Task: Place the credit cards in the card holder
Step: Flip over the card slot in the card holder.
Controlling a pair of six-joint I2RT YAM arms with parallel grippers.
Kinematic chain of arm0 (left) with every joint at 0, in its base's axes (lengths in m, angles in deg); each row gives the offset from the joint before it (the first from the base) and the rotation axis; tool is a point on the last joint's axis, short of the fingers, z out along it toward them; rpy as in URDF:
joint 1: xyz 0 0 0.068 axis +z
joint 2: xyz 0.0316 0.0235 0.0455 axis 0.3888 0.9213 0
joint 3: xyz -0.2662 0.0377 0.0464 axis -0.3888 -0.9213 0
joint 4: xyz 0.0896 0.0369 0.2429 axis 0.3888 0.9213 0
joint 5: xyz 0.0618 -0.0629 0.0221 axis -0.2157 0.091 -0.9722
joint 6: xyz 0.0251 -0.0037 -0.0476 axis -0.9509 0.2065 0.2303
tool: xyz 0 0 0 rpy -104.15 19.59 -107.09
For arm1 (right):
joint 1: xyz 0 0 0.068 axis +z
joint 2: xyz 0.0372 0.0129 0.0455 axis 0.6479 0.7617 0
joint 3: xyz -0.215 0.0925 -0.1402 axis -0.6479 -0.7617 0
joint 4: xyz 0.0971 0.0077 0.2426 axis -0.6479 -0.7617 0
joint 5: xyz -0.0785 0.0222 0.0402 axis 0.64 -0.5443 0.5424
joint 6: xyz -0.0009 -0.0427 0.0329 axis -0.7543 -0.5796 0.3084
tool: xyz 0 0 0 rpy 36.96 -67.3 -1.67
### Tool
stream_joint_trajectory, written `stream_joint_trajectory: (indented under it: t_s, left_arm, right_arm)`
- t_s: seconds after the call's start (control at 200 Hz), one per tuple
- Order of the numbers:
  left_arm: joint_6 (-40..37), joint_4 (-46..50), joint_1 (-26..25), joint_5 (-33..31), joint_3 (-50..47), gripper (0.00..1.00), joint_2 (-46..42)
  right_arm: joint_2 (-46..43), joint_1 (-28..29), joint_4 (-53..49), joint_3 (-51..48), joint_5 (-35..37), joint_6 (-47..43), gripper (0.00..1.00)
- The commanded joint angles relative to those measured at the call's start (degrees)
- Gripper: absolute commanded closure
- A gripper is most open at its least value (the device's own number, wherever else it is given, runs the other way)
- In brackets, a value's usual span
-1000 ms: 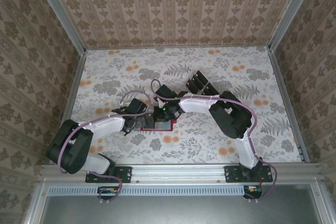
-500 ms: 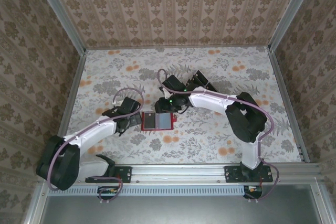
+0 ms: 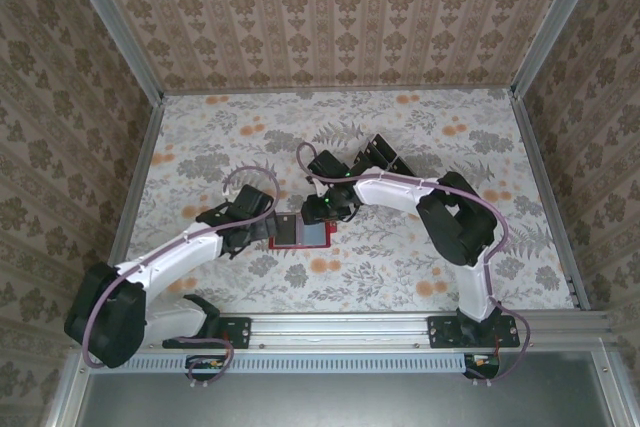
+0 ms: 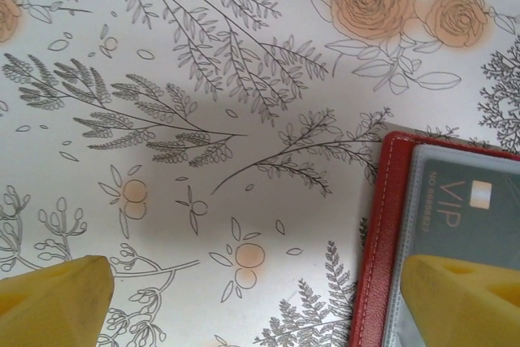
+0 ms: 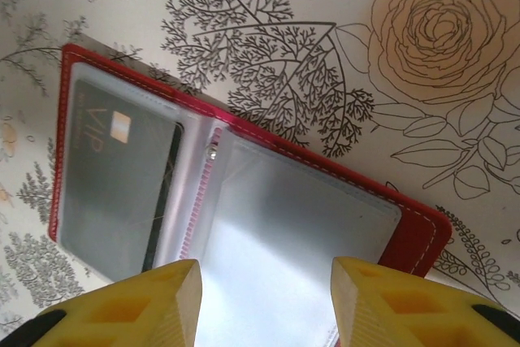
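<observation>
Left claw (image 4: pixel 256 310): spread wide and holding nothing, with one fingertip over the wallet's left edge.
Wallet (image 3: pixel 300 231): red, lying open and flat on the flowered table (image 3: pixel 200 137), between the two claws.
Card (image 5: pixel 114 172): dark, tucked in the wallet's left clear pocket.
Right claw (image 5: pixel 264 306): partly spread and empty, above the right pocket.
Spare cards (image 3: pixel 380 155): black, just beyond the right arm.
</observation>
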Motion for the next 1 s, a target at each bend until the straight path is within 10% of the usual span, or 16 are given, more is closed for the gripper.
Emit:
stream_joint_trajectory:
  t_s: [0.0,0.995]
  left_arm:
    - [-0.6,-0.79,-1.3,0.35,1.16,0.0,0.77]
    - [-3.36,-19.18,-15.51,1.73,-6.61,0.0,0.23]
  right_arm:
    - [1.6,0.38,-1.24,1.75,0.23,-0.85,0.52]
    - [5.32,0.52,4.85,0.45,-6.88,6.84,0.52]
